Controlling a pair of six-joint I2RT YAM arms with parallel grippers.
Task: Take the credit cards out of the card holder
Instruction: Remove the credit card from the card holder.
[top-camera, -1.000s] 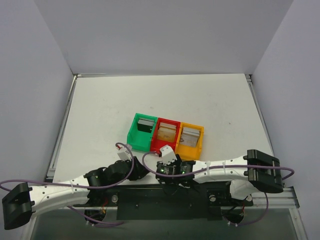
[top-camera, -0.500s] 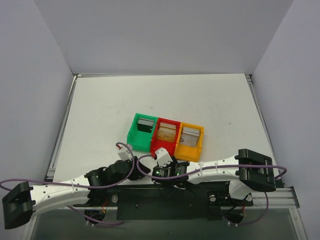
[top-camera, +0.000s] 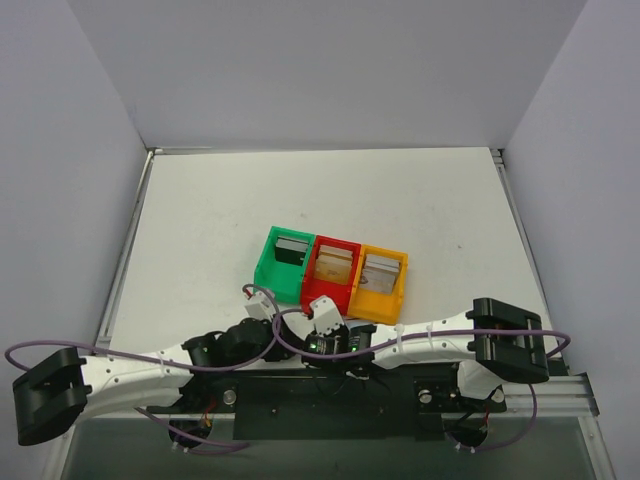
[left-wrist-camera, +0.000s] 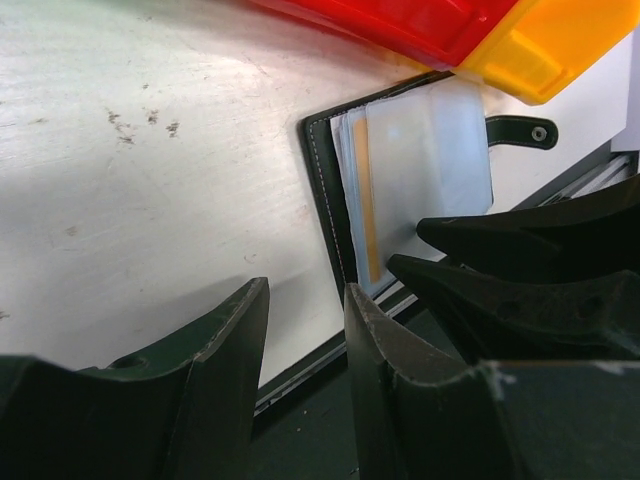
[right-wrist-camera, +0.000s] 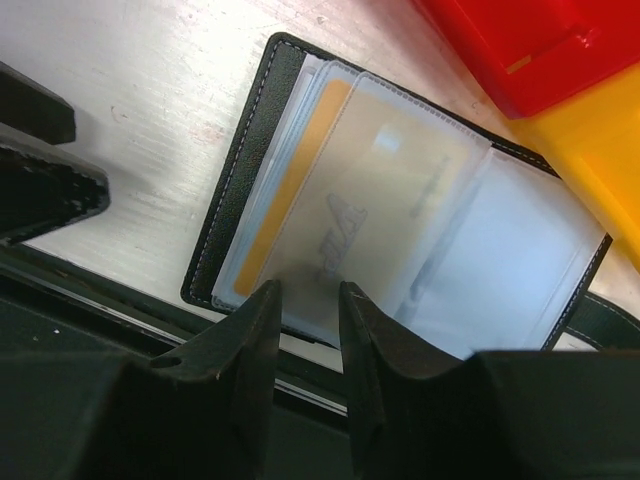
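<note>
The black card holder (right-wrist-camera: 250, 140) is laid open at the table's (left-wrist-camera: 150, 150) near edge beside the red box (right-wrist-camera: 520, 50), its pale credit card (right-wrist-camera: 390, 190) flanked by the narrowed right gripper (right-wrist-camera: 305, 295), a grip not being discernible, while the left gripper (left-wrist-camera: 305, 300) is seen part-open.

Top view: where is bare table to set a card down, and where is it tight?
Free: the table behind the boxes up to the back wall, plus patches left of the green box and right of the orange box. Crowded: the near edge before the red box, where left gripper and right gripper meet over the card holder.
</note>
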